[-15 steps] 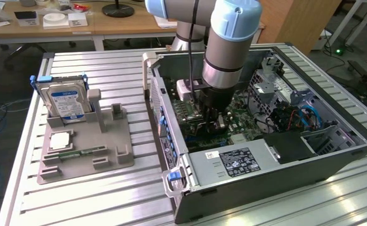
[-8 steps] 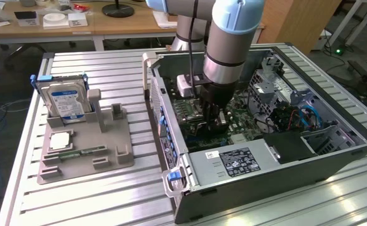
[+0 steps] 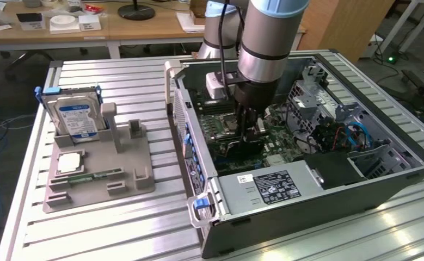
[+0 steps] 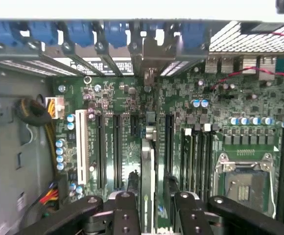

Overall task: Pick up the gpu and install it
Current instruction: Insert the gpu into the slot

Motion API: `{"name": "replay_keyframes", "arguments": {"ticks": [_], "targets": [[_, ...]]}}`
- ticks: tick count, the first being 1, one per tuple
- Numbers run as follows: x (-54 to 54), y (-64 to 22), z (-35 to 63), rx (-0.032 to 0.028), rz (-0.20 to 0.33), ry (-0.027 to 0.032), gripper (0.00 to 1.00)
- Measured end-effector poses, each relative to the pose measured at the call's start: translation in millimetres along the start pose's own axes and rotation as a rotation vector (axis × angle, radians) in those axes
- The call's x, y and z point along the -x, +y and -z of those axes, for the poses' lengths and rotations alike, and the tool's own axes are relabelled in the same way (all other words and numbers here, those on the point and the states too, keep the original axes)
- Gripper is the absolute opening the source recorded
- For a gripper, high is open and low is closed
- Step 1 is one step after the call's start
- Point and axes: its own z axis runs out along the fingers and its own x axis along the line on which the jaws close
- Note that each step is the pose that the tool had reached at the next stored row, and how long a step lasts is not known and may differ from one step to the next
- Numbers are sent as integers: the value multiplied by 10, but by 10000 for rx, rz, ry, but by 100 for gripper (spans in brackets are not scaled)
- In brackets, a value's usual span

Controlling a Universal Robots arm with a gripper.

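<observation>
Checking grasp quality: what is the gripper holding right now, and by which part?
The gripper holds the thin dark gpu card edge-on by its upper edge, one finger on each flat face, over the green motherboard.

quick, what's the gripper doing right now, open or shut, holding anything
Gripper: fingers either side of the gpu, edge-on over the motherboard slots; cannot tell whether they grip it or have let go.

Ribbed metal table (image 3: 124, 228), grey parts tray (image 3: 103, 179), open computer case (image 3: 328, 196) alongside
</observation>
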Motion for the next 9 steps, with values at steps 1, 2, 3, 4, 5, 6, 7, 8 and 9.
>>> {"name": "replay_keyframes", "arguments": {"ticks": [1, 2, 3, 4, 5, 6, 7, 8, 9], "targets": [[0, 0, 1, -2, 0, -7, 34], [1, 0, 2, -1, -1, -20, 34], [0, 1, 2, 0, -3, -33, 34], [0, 0, 2, 0, -3, -48, 33], [0, 0, 2, 1, -2, -61, 27], [0, 0, 2, 1, -3, -76, 20], [0, 0, 2, 1, -4, -91, 20], [0, 0, 2, 2, -4, -106, 15], [0, 0, 2, 2, -5, -120, 11]]}}
